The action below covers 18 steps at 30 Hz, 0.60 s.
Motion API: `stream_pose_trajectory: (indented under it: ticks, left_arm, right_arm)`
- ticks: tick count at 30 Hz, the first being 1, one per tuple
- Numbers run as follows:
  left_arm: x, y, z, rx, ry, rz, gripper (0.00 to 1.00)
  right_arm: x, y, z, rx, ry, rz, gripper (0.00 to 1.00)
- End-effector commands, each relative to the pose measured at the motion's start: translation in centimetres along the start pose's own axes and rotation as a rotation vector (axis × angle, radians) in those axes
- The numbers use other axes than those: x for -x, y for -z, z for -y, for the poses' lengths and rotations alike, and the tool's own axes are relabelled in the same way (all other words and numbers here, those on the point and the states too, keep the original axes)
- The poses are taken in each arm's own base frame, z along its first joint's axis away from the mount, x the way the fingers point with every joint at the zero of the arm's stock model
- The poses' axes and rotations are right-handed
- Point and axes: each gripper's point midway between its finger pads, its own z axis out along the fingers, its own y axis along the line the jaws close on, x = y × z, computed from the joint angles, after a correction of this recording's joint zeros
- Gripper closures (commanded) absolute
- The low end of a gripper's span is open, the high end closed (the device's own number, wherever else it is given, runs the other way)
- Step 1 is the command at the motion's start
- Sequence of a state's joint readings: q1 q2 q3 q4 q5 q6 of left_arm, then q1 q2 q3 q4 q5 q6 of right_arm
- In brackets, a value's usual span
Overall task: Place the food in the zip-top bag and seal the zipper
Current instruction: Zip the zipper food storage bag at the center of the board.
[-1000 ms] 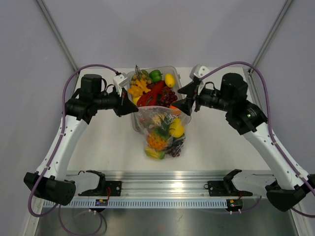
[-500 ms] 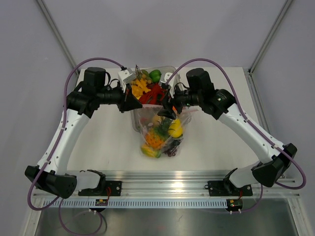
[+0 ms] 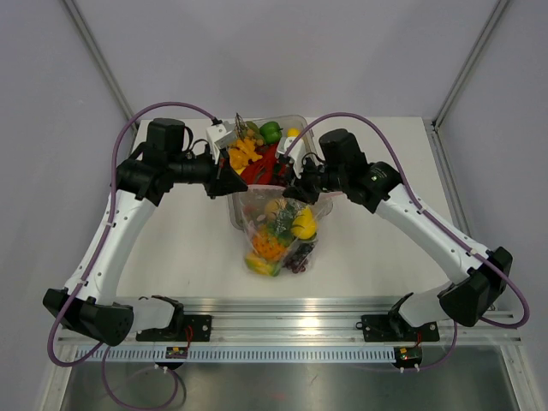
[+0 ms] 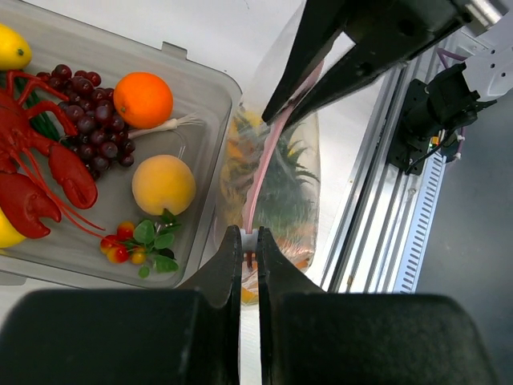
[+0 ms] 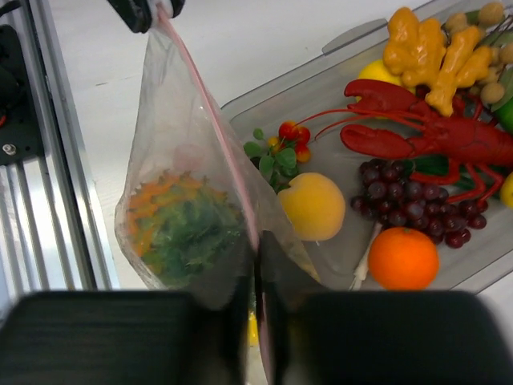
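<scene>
Zip-top bag [image 3: 278, 224] first: the crinkly clear plastic pouch is hanging stretched between the two claws, just in front of the rigid clear rectangular tray [image 3: 300, 120] at the middle of the white desk [image 3: 171, 248]. The left claw [image 4: 248, 241] is pinching one end of the thin pinkish-red zipper [image 4: 268, 152], its black fingers pressed nearly together with only the strip between them. The right claw [image 5: 256, 269] is clamping the zipper partway along, its fingers drawn in tight on the plastic, and the zipper is running from one claw to the other.

Inside the pouch, a toy pineapple with green leaves [image 3: 272, 246], a yellow fruit [image 3: 306, 224] and some dark purple grapes [image 3: 304, 257] are bunching toward the bottom. Whether the pouch's bottom is resting on the desk cannot be told, nor whether the zipper is pressed closed along its length.

Over in the tray, a red plastic lobster [image 5: 433, 138], a round orange [image 4: 143, 99], a yellow-orange peach-like ball [image 4: 163, 184], a bunch of dark red grapes [image 4: 96, 120], knobbly yellow ginger [image 5: 429, 48], a green pepper [image 3: 271, 131] and a yellow lemon [image 3: 294, 135] are sitting loose.
</scene>
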State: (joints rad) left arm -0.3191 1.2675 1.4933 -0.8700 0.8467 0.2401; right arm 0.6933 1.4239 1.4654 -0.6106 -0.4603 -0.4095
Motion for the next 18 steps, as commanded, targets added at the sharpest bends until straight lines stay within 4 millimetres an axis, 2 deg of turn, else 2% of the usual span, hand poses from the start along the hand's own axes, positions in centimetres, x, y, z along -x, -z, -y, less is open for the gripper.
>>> stream_pose_trajectory:
  ticks: [1, 2, 5, 7, 8, 9, 10, 11, 12, 13, 16, 18]
  left_arm:
    - [2.7, 1.0, 1.7, -0.039, -0.097, 0.074, 1.00]
    - [2.7, 1.1, 1.8, -0.040, -0.097, 0.075, 1.00]
    - [2.5, 1.2, 1.8, -0.035, -0.100, 0.072, 1.00]
    - [2.3, 1.4, 2.0, -0.032, -0.101, 0.069, 1.00]
    - [2.2, 1.5, 2.1, -0.032, -0.104, 0.067, 1.00]
    - [2.0, 1.6, 2.3, -0.031, -0.104, 0.065, 1.00]
    - [1.8, 2.0, 2.9, -0.037, -0.099, 0.059, 0.89]
    - [1.8, 2.3, 3.3, -0.044, -0.103, 0.063, 0.49]
    - [1.7, 2.5, 3.7, -0.046, -0.102, 0.067, 0.26]
    - [1.9, 3.3, 4.5, -0.035, -0.127, 0.094, 0.03]
    - [2.6, 4.4, 5.1, 0.016, -0.154, 0.154, 0.01]
    - [3.6, 5.7, 5.4, 0.086, -0.177, 0.213, 0.01]
  right_arm:
    - [2.0, 0.9, 0.8, -0.066, 0.039, 0.066, 0.94]
    - [2.2, 1.0, 0.9, -0.074, 0.041, 0.071, 1.00]
    - [2.5, 1.5, 1.3, -0.108, 0.044, 0.086, 1.00]
    - [3.3, 2.5, 1.1, -0.124, 0.054, 0.129, 1.00]
    - [3.1, 2.6, 0.9, -0.123, 0.058, 0.141, 1.00]
    - [3.7, 3.7, 0.3, -0.127, 0.077, 0.175, 1.00]
    - [3.6, 4.0, 0.0, -0.122, 0.083, 0.186, 1.00]
    - [2.7, 4.0, -0.6, -0.105, 0.078, 0.175, 1.00]
    - [2.9, 4.8, -1.5, -0.085, 0.091, 0.195, 1.00]
    - [2.1, 4.8, -2.1, -0.067, 0.090, 0.183, 1.00]
    - [0.6, 5.1, -4.2, 0.003, 0.064, 0.160, 1.00]
    - [0.3, 5.3, -5.9, 0.060, 0.052, 0.164, 1.00]
